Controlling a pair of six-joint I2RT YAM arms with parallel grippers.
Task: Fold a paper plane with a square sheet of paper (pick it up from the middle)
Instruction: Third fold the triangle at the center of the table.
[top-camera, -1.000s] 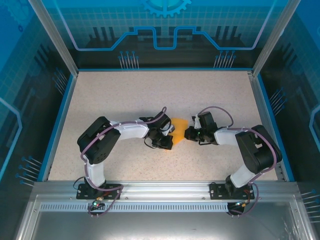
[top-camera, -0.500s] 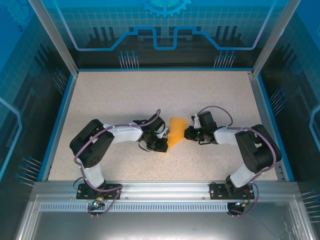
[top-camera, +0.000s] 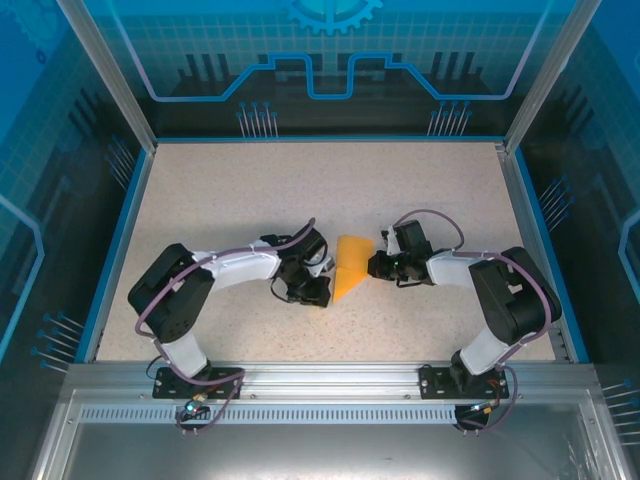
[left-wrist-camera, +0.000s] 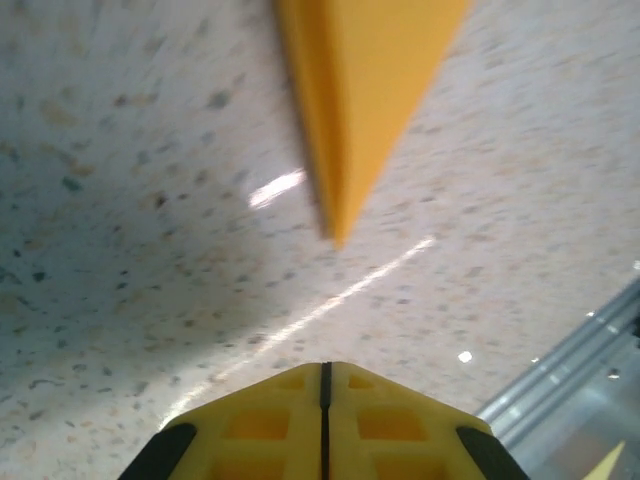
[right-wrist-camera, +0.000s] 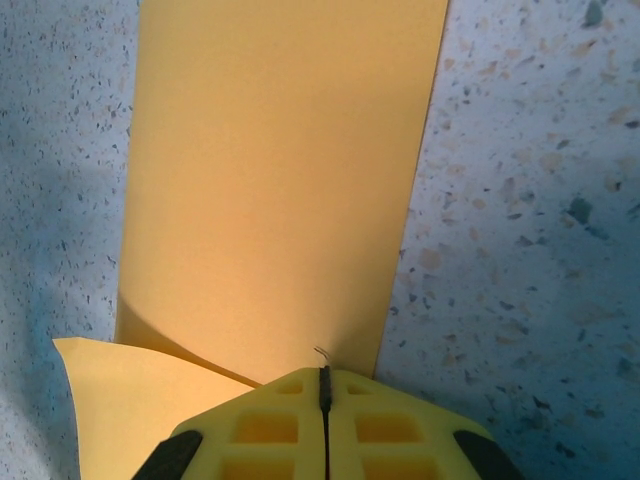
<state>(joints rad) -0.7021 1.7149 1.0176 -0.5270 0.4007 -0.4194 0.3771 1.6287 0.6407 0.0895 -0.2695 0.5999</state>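
**A:** So, where is the sheet of paper (top-camera: 350, 266) lying?

**B:** It is lying folded on the speckled table (top-camera: 250, 190), about midway across. Its broad end is facing away from the arms and its near end is tapering to a point. In the left wrist view one long side is showing as a doubled layer.

**A:** What is touching the sheet?

**B:** The right gripper (top-camera: 372, 267) is sitting at the sheet's right edge with its yellow fingers pressed together. In its wrist view the tips are covering the sheet's near edge, and a second flap is poking out to their left. Whether the paper is being pinched or only pressed, I cannot tell.

**A:** And on the sheet's other side?

**B:** The left gripper (top-camera: 322, 292) is hovering just left of the sheet's pointed end, jaws closed flat against each other and carrying nothing. In its wrist view a strip of bare table is separating the tips from that point.

**A:** Is anything crowding the sheet?

**B:** The two forearms are reaching in from either side of it, with purple cables (top-camera: 430, 215) looping over the wrists. An aluminium rail (top-camera: 330, 372) is running well nearer than the sheet, where the bases are bolted. Blue printed panels (top-camera: 330, 60) are standing well beyond the sheet and off to both sides of it.
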